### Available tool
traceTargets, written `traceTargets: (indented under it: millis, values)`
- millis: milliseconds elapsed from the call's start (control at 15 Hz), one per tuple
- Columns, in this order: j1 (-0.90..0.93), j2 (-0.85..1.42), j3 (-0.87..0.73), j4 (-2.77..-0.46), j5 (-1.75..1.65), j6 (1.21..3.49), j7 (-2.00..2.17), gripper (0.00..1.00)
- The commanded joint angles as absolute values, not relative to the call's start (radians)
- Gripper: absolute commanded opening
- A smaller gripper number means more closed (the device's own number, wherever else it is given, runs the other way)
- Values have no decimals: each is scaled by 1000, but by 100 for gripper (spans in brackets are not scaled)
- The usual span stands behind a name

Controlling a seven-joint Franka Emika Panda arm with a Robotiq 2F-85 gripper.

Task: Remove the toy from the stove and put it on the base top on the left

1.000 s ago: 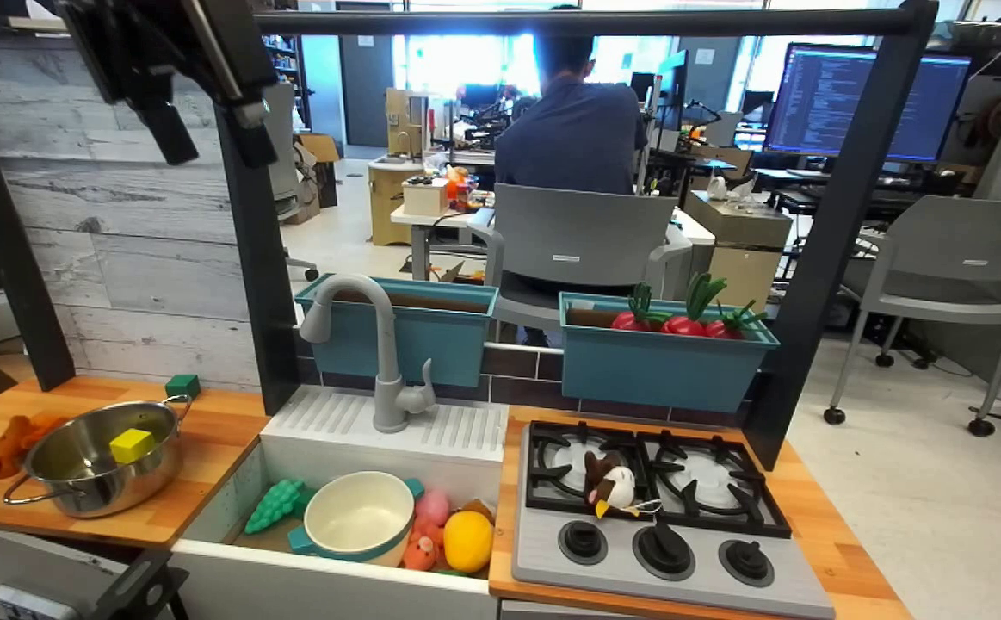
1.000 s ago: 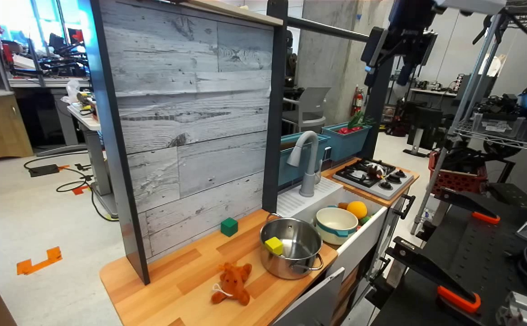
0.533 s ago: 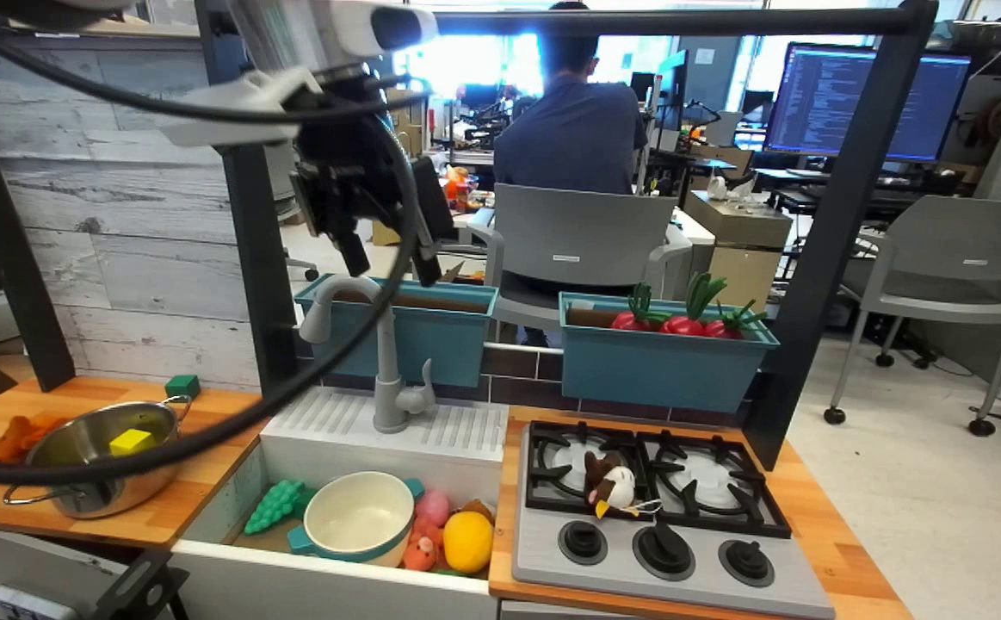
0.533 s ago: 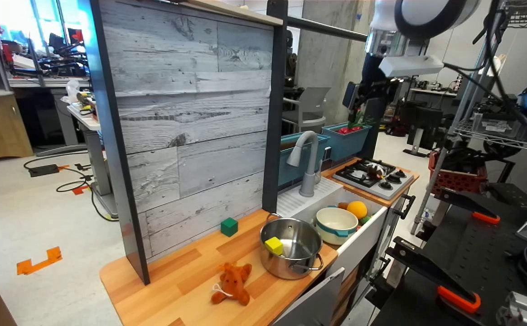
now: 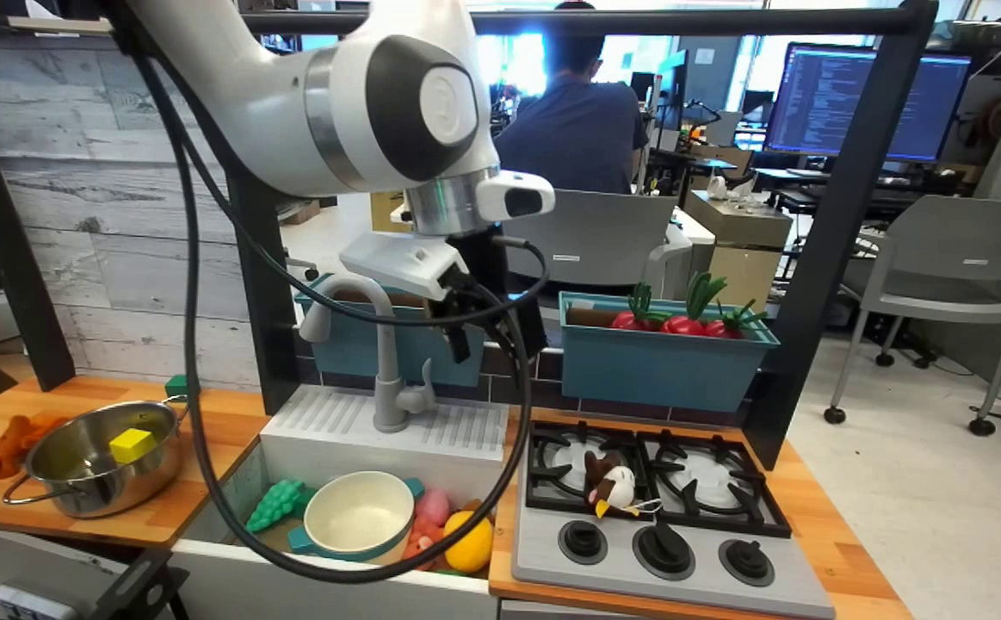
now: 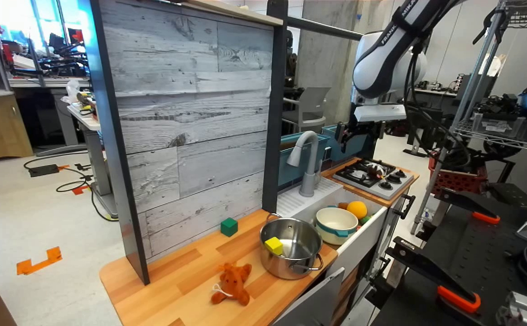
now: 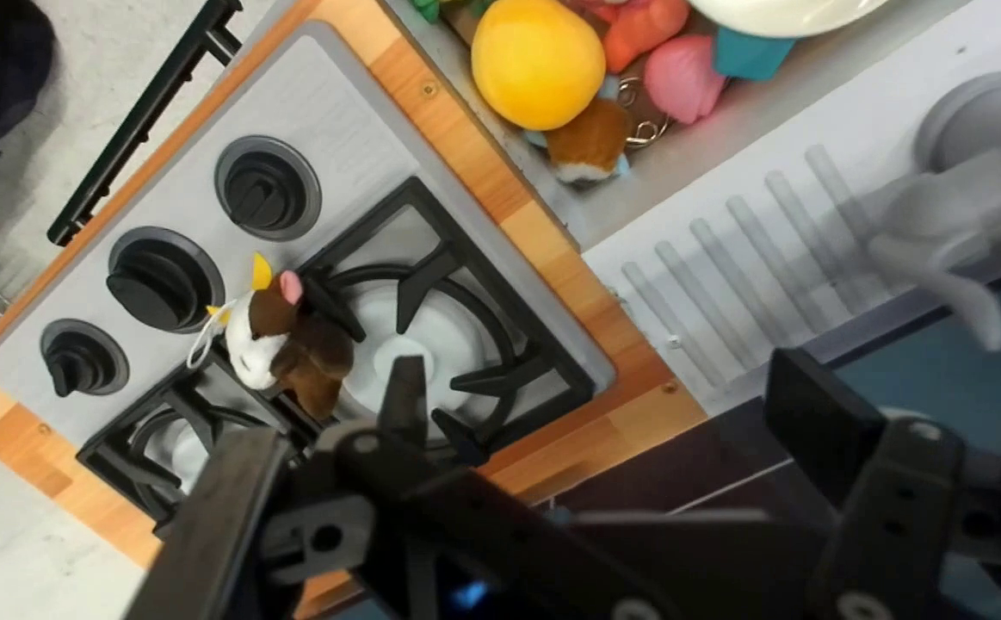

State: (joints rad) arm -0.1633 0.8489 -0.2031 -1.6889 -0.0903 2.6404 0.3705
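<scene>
The toy [image 5: 614, 486] is a small brown and white plush with yellow tips and a white loop. It lies on the front of the black grates of the grey stove [image 5: 543, 555]. It also shows on the stove in an exterior view [image 6: 375, 172] and in the wrist view [image 7: 311, 353]. My gripper [image 7: 595, 396] is open, with nothing between its fingers. In an exterior view the gripper [image 5: 500, 344] hangs in the air above and behind the stove's left side, apart from the toy. The base top [image 5: 229, 422], a wooden slab, lies at the left; it also shows in an exterior view [image 6: 186, 267].
The base top bears a steel pot [image 6: 290, 267] with a yellow block, a green block [image 6: 229, 227] and an orange plush [image 6: 234, 283]. A sink [image 5: 276, 594] with a cream pot and toys, and a grey faucet [image 5: 388, 370], stand between stove and base top. Planters [image 5: 664, 370] hang behind.
My arm has swung from the upper left toward the stove and come down, with the gripper now lower and turned downward. The toy has not moved.
</scene>
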Motion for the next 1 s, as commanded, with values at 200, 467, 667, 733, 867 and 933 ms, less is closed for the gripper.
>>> traceTargets:
  millis: [200,467,667,733,867,933]
  values:
    - [-255,1003,-266,-1450,43,2484,384,100]
    - [-289,1054,-273,-1371,63,2417,388,100]
    - [-309,1122,-232,-1275,76,2378,361,100]
    - [-304,1155,-226,-1231,82,2362,375,100]
    - [-291,1229,-215,-1138,86,2358,399,100]
    - [-284,1272,-215,-1087,85,2355,418,100]
